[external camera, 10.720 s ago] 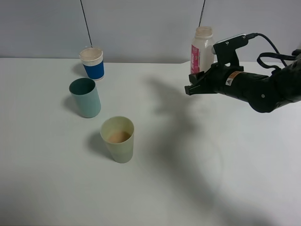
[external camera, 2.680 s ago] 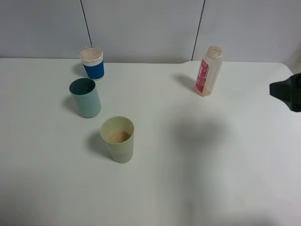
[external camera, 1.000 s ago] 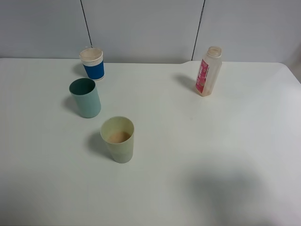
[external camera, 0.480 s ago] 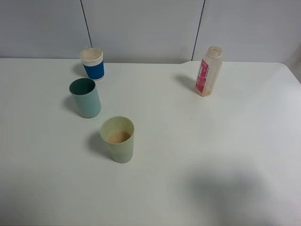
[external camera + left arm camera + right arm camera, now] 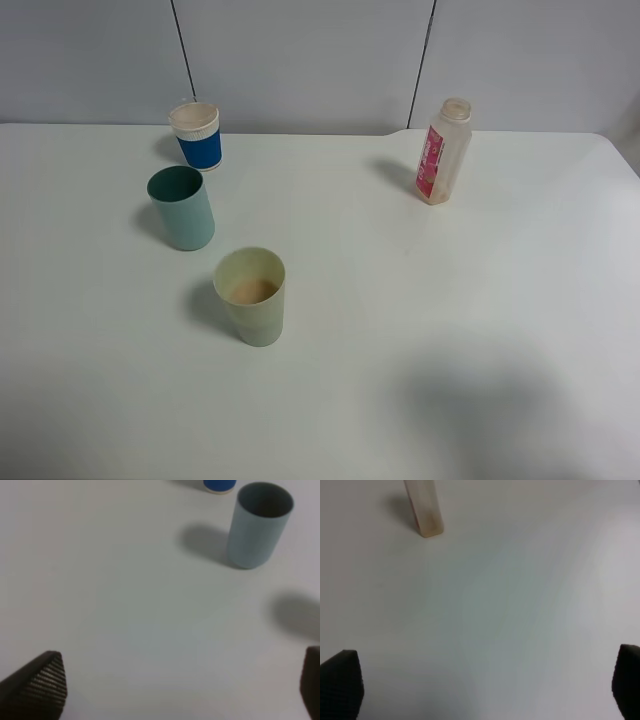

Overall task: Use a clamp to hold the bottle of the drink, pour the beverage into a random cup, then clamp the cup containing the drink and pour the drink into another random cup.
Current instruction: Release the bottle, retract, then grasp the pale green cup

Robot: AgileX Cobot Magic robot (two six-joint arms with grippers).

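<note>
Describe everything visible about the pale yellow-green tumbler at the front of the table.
The pale yellow-green tumbler is a plain tapered cup, wider at the rim than the base, seemingly matte plastic. It stands upright on the white table, mouth open, with a shallow pool of peach-tan liquid at its bottom. It stands apart from the teal tumbler behind it to the left, and only the table touches it. Its shadow falls to its left.

We see, on the white table [image 5: 480,300], the pale yellow-green plastic tumbler [image 5: 251,300] frontmost, the teal plastic tumbler [image 5: 183,210] behind-left, the blue white-rimmed cup [image 5: 197,135] behind that, and the translucent pink-labelled bottle [image 5: 441,152] back right.
</note>
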